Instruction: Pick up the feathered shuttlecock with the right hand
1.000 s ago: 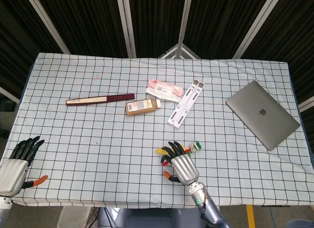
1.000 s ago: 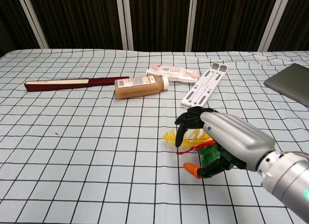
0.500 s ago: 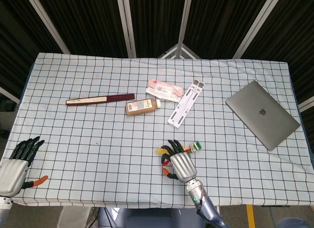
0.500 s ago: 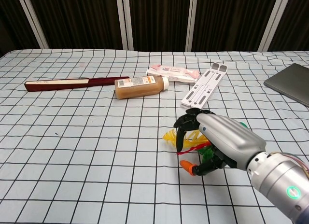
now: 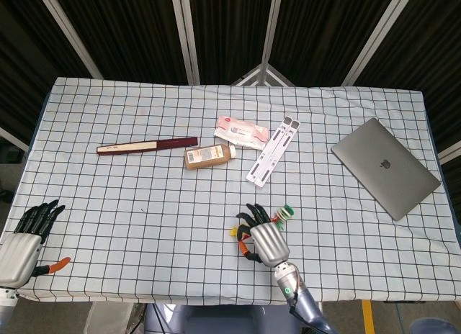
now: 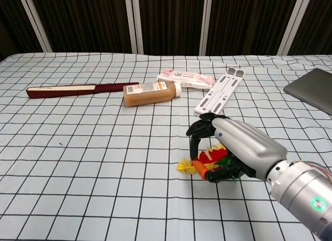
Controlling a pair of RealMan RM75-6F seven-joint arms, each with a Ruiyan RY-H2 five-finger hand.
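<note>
The feathered shuttlecock [image 6: 203, 161] has yellow, red and green feathers and lies near the table's front edge, mostly under my right hand [image 6: 236, 147]. My right hand [image 5: 263, 237] holds it, black fingers curled over the top and the orange-tipped thumb closed in from below. In the head view a yellow feather tip [image 5: 233, 232] pokes out on the left and the striped base of the shuttlecock [image 5: 286, 211] shows at the upper right. My left hand [image 5: 23, 242] rests at the front left corner, fingers apart, holding nothing.
A brown bottle [image 5: 209, 156] lies on its side mid-table, with a dark red flat case [image 5: 147, 145] to its left. A pink-white packet [image 5: 243, 131] and a white folding stand [image 5: 273, 150] lie behind my right hand. A grey laptop [image 5: 385, 167] sits at the right.
My right hand's fingers and thumb have closed in around the shuttlecock, bunching its feathers. The shuttlecock has shifted slightly under the hand. The left hand has not moved.
</note>
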